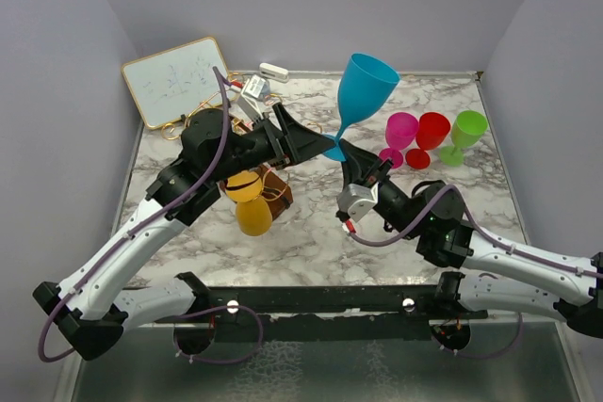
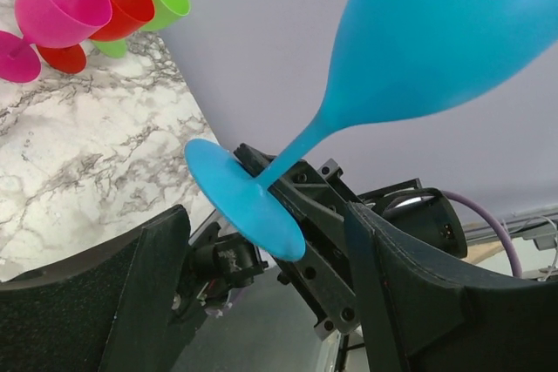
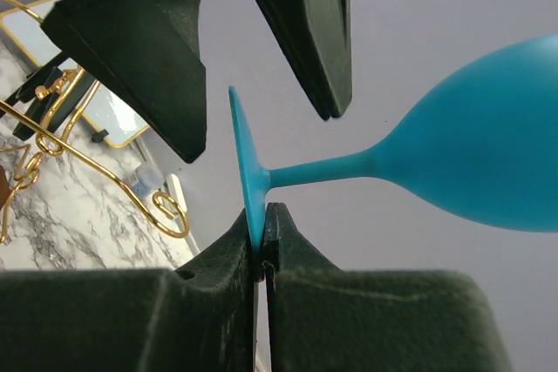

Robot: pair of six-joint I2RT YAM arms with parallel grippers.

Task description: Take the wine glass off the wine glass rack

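The blue wine glass (image 1: 367,87) is off the wine glass rack (image 1: 276,190). It is up in the air over the middle of the table (image 1: 311,233), tipped so its cup points to the far edge.

The right hand (image 1: 347,159) holds it. Its two fingers are pressed together on the thin rim of the round foot, and they pinch only that edge. That is a small hold for a tall glass, so I think the glass could wobble or slip.

The left hand (image 2: 266,209) is spread. One finger is on each side of the same foot, close to it but not touching it, as far as I can tell. I think it is there to take a better hold or to keep the glass from tipping.

The rack sits under the left arm, toward the far left part of the table. Two yellow glasses (image 1: 251,204) are right by it, but the arm hides how they hang.

A pink glass (image 1: 401,129), a red glass (image 1: 433,129) and a green glass (image 1: 468,127) stand in a row near the far right corner. That looks like the place for the blue one too, so setting it down seems to be what is left.
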